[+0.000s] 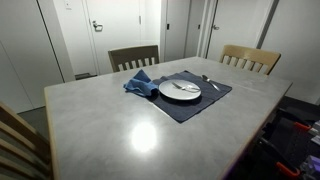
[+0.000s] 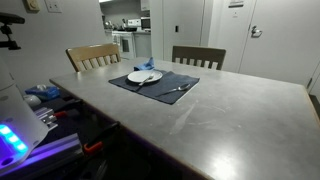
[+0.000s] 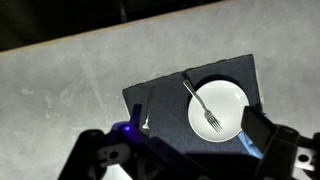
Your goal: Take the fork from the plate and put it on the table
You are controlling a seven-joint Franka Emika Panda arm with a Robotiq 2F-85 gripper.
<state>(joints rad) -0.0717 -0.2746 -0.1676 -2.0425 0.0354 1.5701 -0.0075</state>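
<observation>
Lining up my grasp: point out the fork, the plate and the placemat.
fork [image 3: 200, 104], wrist view, middle of its handle
plate [image 3: 233, 97], wrist view, bare white face
placemat [image 3: 168, 93], wrist view, bare dark cloth

A home dining area: a grey table [image 2: 230, 110] laid with a dark placemat [image 2: 160, 86] and white plate [image 2: 144, 76], wooden chairs [image 2: 197, 57] drawn up, white doors [image 1: 115, 25] behind, and a kitchen [image 2: 128, 20] with a stove [image 2: 124, 42] beyond.
</observation>
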